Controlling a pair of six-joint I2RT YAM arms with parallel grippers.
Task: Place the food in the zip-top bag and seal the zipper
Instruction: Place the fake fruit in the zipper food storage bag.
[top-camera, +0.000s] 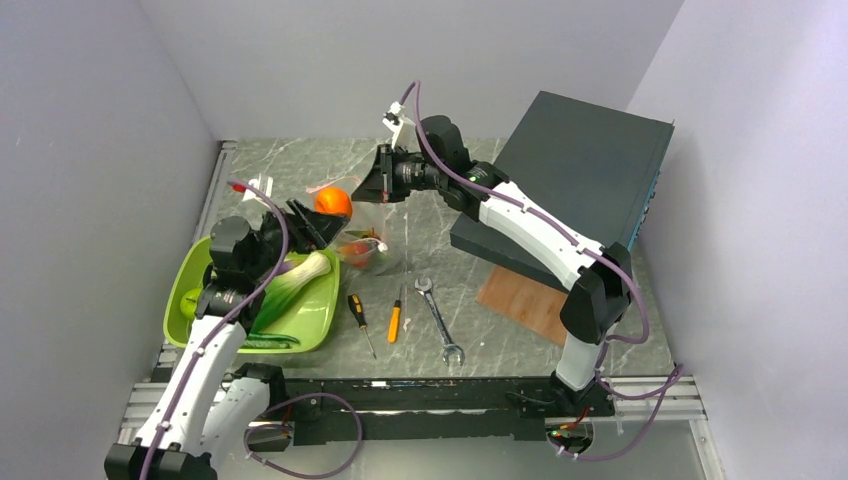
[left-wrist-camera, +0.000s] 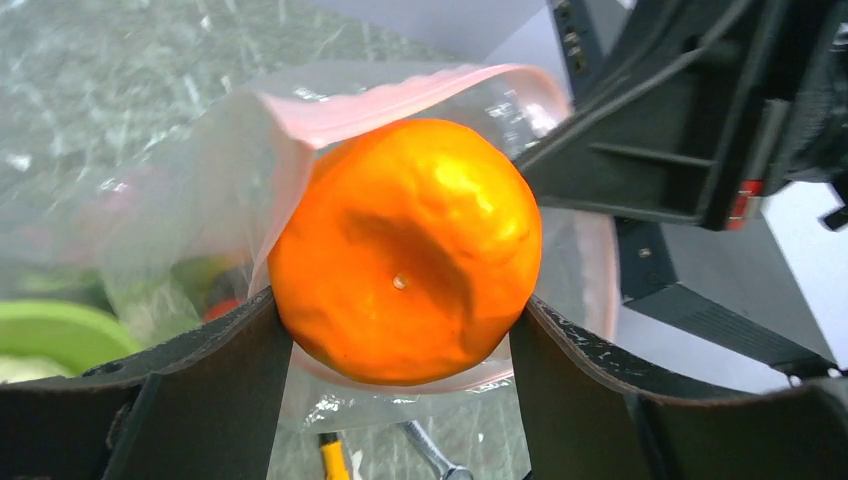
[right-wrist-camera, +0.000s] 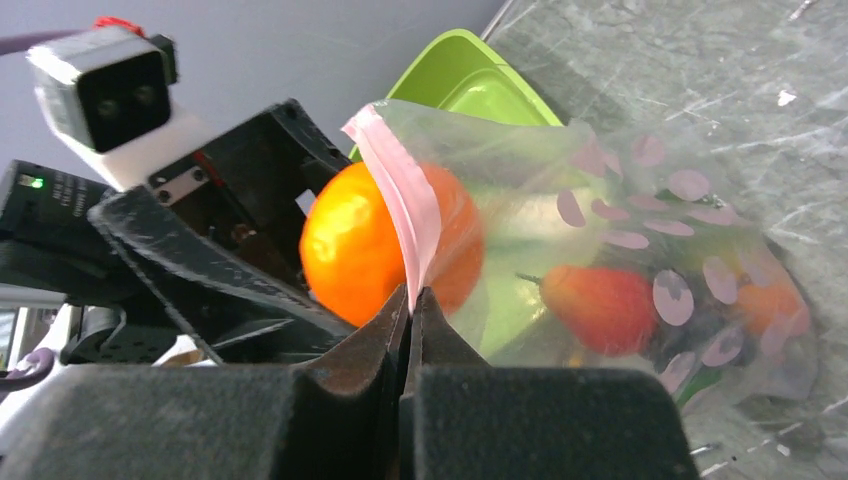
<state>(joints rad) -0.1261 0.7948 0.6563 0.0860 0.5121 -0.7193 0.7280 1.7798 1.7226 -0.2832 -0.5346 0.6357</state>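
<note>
Right claw (right-wrist-camera: 410, 298) pinches the pink zipper (right-wrist-camera: 404, 195) of the clear bag (right-wrist-camera: 620, 190), an orange ball (right-wrist-camera: 345, 250) seemingly halfway into its mouth

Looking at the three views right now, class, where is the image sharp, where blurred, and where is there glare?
Left wrist: orange ball sharp with a glare spot, green tray blurred. Right wrist: zip-top bag sharp, the near right gripper soft. Top external: even light, all in focus.

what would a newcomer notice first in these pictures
The bright orange ball, clamped in the left gripper right at the mouth of the zip-top bag. The right gripper pinches the bag's pink zipper, holding it open. A lime-green tray sits at the left.
</note>
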